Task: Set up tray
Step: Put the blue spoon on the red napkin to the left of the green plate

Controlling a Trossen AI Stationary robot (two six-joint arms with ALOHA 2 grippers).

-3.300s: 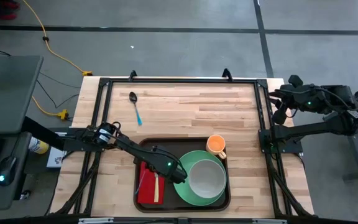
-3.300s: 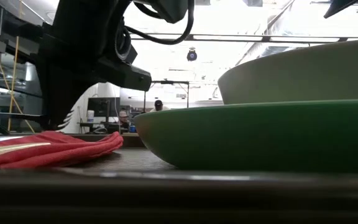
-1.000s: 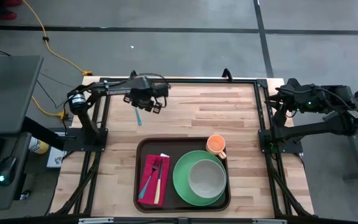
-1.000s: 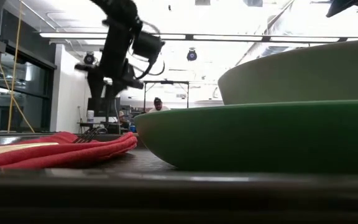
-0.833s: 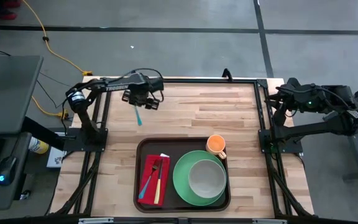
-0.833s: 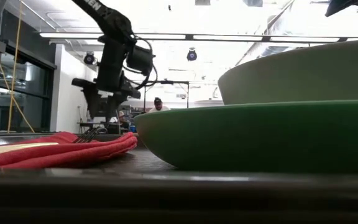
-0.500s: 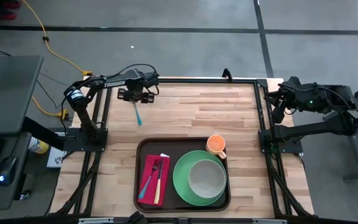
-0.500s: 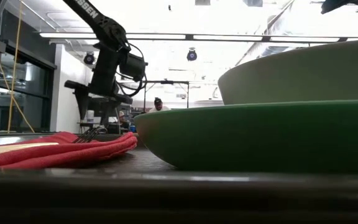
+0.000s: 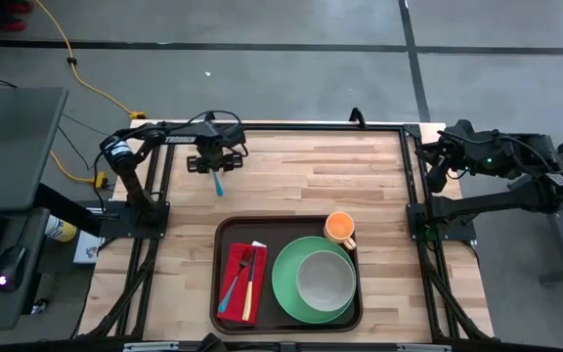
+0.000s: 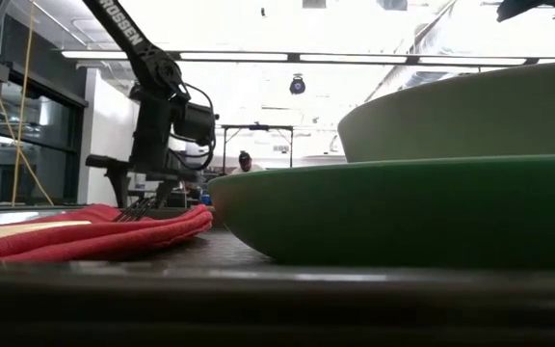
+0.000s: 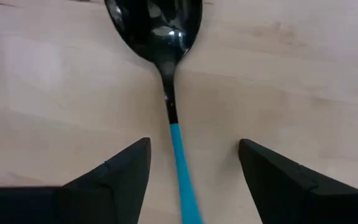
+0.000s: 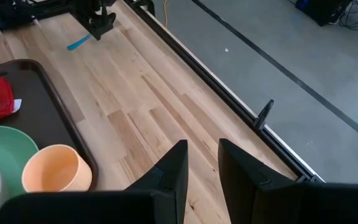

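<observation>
Near the bench's front edge, the tray [image 9: 226,233] holds a red napkin [image 9: 235,284], green plate [image 9: 286,286], bowl [image 9: 324,278] and orange cup [image 9: 339,228]. Well behind, the left claw [image 11: 191,162] hangs, fingers apart, astride a spoon [image 11: 166,56]. The right claw [image 12: 202,163], narrowly parted, waits at the bench's side.

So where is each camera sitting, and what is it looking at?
High view: above the table, looking straight down; both arms show, left end effector over the spoon.
Low view: at tabletop height, looking across the green plate; the left arm shows.
Left wrist view: on the left arm, facing the spoon between its open fingers.
Right wrist view: on the right arm, facing the tray.
High and right wrist views share the orange cup.
</observation>
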